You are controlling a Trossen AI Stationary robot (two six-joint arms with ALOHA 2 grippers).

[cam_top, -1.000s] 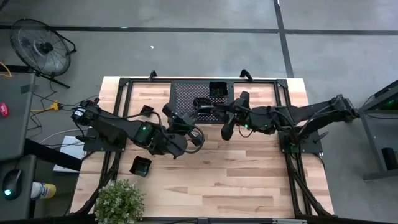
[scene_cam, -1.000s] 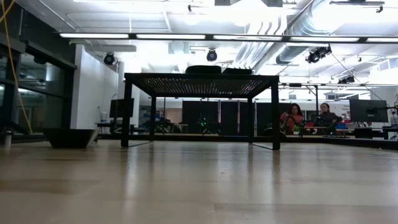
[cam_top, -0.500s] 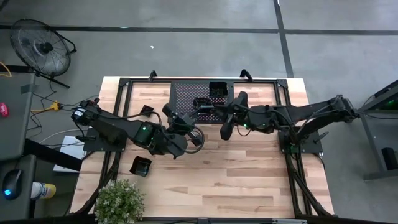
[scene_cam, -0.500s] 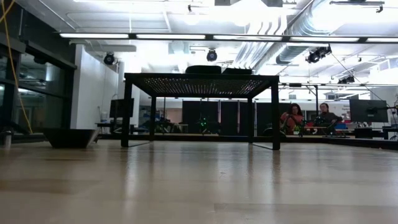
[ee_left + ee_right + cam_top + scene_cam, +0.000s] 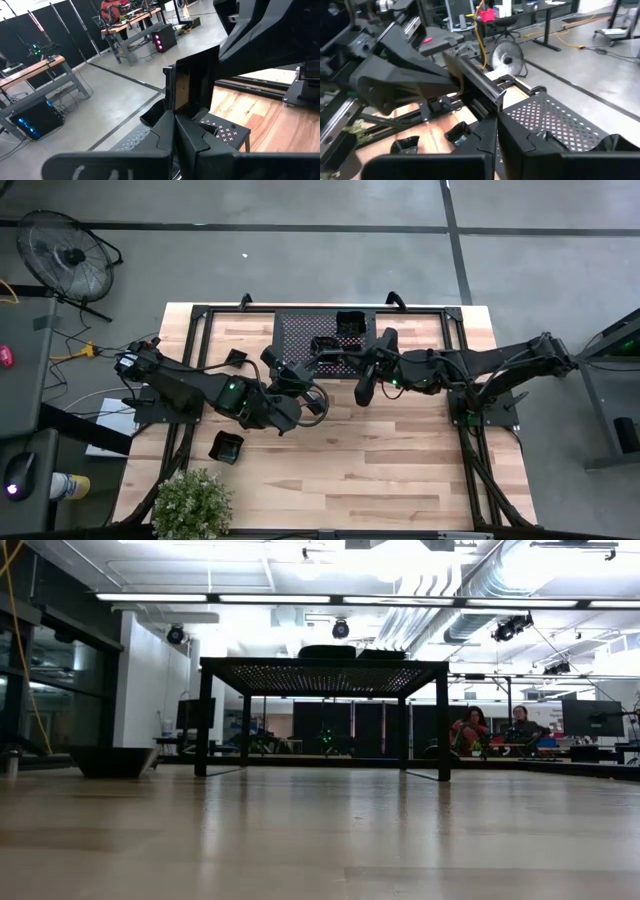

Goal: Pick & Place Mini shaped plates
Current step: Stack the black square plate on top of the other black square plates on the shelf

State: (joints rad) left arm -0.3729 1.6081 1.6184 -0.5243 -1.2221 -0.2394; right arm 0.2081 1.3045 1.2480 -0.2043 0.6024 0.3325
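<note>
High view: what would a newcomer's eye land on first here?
Both arms meet over the perforated rack at the table's far edge, the left tool and right tool both shut on one mini plate, held on edge between them. Two more plates lie left, beside a potted plant.

No readable text, labels, brands or nos. in any view — nothing legible on the arms, the rack or the counter. Screens and gear in the room behind are too far off to read — no signs made out there either.
</note>
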